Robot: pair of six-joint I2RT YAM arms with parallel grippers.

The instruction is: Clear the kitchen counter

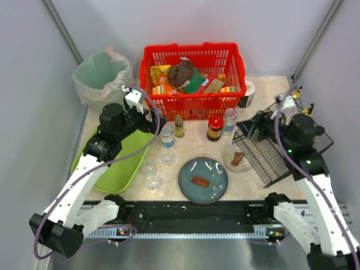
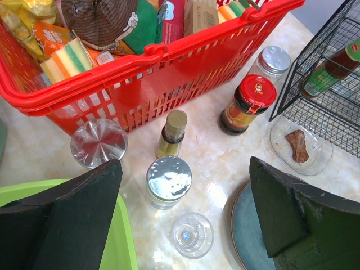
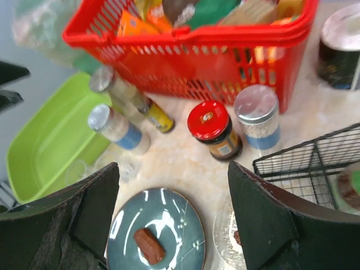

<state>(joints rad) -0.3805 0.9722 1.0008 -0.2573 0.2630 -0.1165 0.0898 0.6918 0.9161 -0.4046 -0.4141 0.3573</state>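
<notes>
The kitchen counter carries a blue plate with a brown sausage piece, a clear glass dish with a brown scrap, a red-lidded jar, three silver-lidded jars, a small gold-capped bottle and three clear glasses. My left gripper hangs open above the silver-lidded jar and a glass, holding nothing. Over the wire rack's left edge, my right gripper is open and empty, looking down on the plate and red-lidded jar.
A red basket full of packets stands at the back. A lime-green tray lies at the left, a black wire rack at the right, and a bag-lined bin at the back left. A dark cup sits beside the basket.
</notes>
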